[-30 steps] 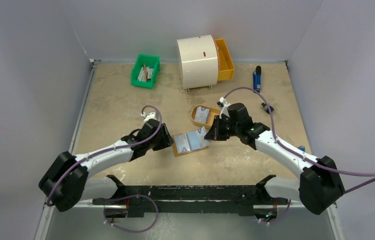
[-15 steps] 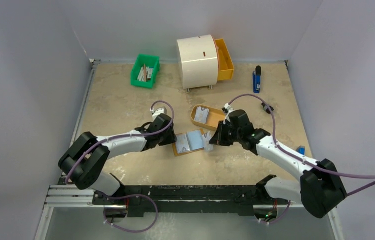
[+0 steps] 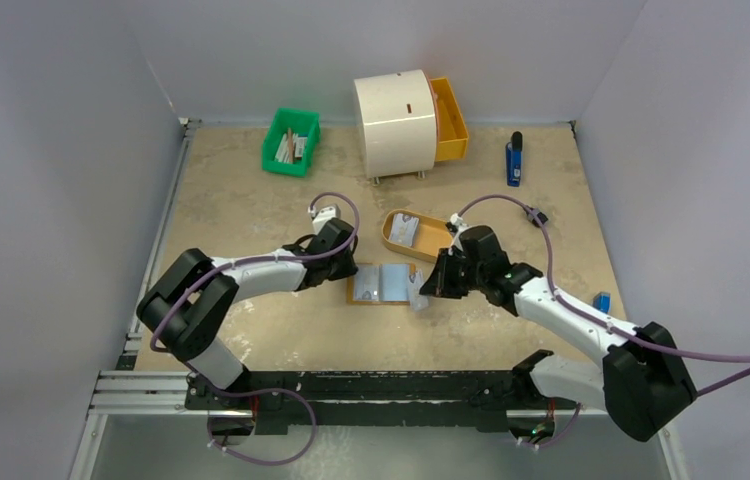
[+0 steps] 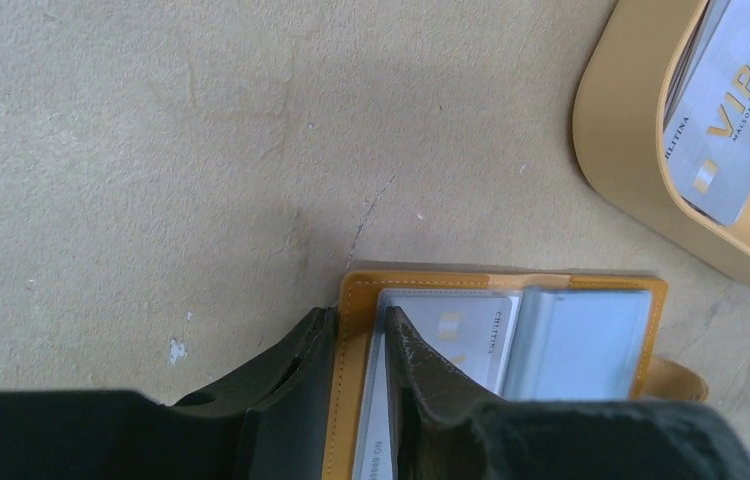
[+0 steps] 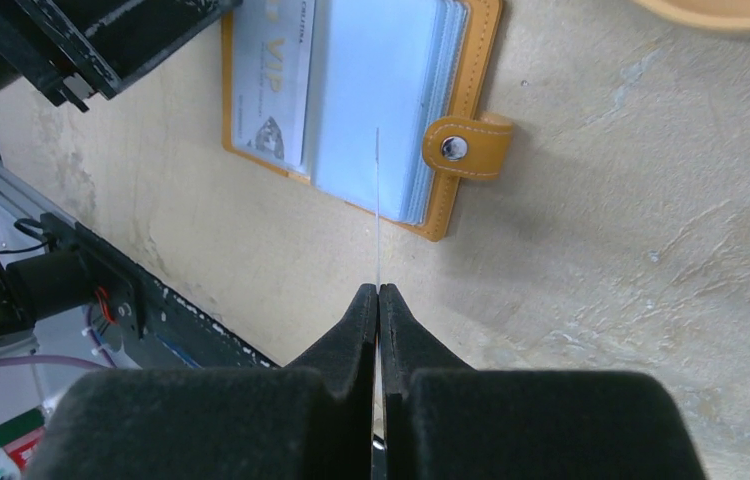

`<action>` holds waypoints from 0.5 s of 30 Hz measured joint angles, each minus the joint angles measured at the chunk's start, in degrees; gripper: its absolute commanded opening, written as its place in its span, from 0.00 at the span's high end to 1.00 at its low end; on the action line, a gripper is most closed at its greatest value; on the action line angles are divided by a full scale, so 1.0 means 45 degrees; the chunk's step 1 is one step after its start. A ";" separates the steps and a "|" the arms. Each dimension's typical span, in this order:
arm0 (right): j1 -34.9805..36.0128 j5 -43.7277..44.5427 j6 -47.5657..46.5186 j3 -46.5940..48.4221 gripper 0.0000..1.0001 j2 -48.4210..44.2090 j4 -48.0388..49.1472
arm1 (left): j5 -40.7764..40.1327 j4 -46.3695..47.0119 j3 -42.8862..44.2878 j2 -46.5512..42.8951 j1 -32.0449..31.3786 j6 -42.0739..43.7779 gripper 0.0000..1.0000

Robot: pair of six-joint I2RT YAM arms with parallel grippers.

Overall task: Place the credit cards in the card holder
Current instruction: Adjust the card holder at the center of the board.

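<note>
Pinching one credit card (image 5: 378, 210) in the right gripper (image 5: 378, 292), fingers pressed together on its near long side, only the thin edge showing to the wrist camera. Card straight out from the fingertips, long axis crosswise to them, aimed at the card holder (image 3: 381, 283), open and flat on the desk (image 3: 251, 200) between the two arms, snap tab (image 5: 463, 148) sticking out on the side nearest those fingers. Card tip hanging over the pale blue sleeves (image 5: 411, 90), just ahead of the fingers; height above them impossible to tell. Straddling the opposite cover edge with the left gripper (image 4: 356, 330), fingers part open around the orange leather. One VIP card (image 5: 276, 70) already in the sleeve beside the left fingers; another lying in the oval tray (image 4: 611, 130) just beyond. Probably calls for tipping the held card flatter and sliding it lengthwise into a sleeve mouth, with the right arm the one placed for it.
</note>
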 measured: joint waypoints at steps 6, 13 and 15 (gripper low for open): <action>0.0000 -0.0257 0.0131 -0.0053 1.00 0.0549 0.0131 | -0.0073 -0.0063 0.0087 0.0000 0.0000 0.0000 0.63; 0.0000 -0.0267 0.0287 -0.0053 1.00 0.1433 0.0131 | -0.0160 -0.0389 -0.0345 -0.1928 -0.0015 -0.0005 0.54; 0.0000 -0.0335 0.0330 -0.0053 1.00 0.1574 0.0214 | -0.0160 -0.0384 -0.0345 -0.2467 -0.0092 -0.0005 0.53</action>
